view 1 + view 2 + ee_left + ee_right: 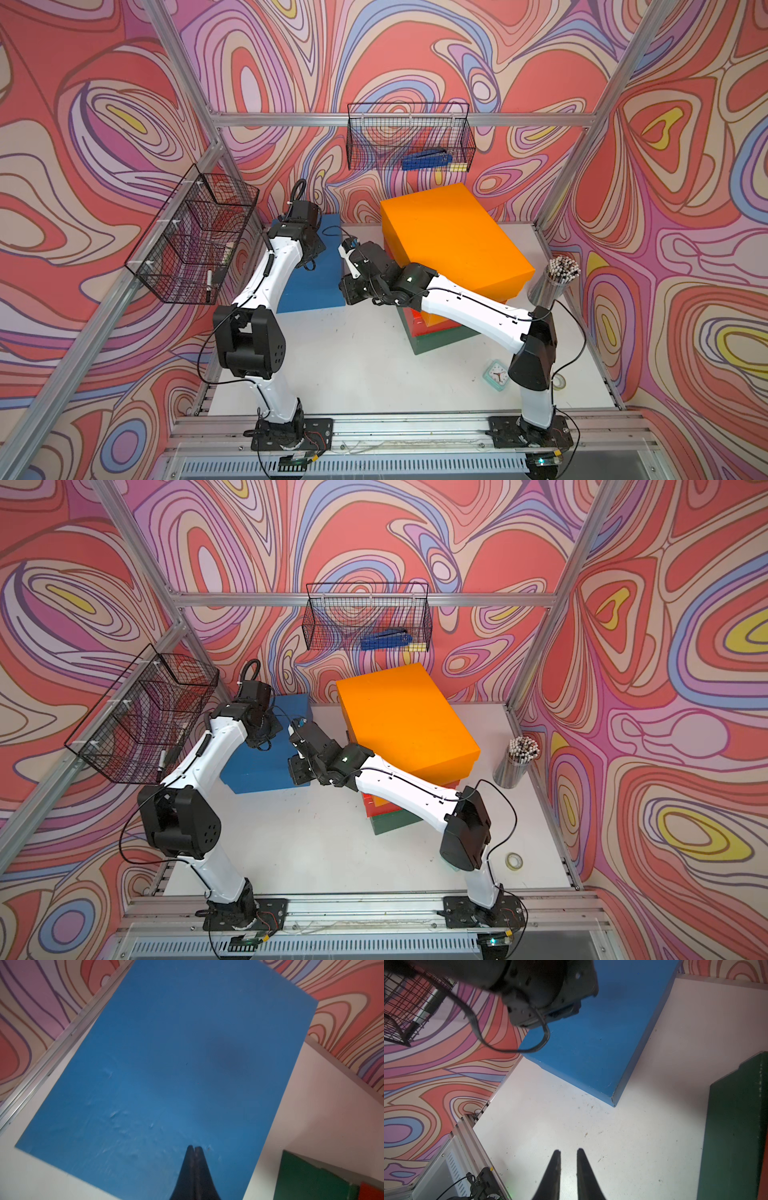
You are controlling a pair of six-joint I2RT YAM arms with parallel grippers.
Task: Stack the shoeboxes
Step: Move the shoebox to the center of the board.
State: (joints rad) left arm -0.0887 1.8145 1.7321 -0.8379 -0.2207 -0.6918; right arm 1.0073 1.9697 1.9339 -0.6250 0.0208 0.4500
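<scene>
shoeboxes: there were four; three stood stacked on the right half of the table and one lay alone on the left half.
stack: the orange box was on top, turned askew so that its corners overhung; the red box was under it; the green box was at the bottom, on the table.
blue box: it lay flat on the table with its lid on, apart from the stack and close to the back wall.
left gripper: its fingers were pressed together with nothing between them, and the tips were over the blue lid; contact with the lid could not be told.
right gripper: its fingers stood a narrow gap apart and held nothing, above bare table near the blue box's front corner, with the green box off to one side.
clock: it lay on the table in front of the stack, beside the right arm.
cup of pencils: it stood upright just right of the stack.
tape roll: it lay flat near the table's right edge.
</scene>
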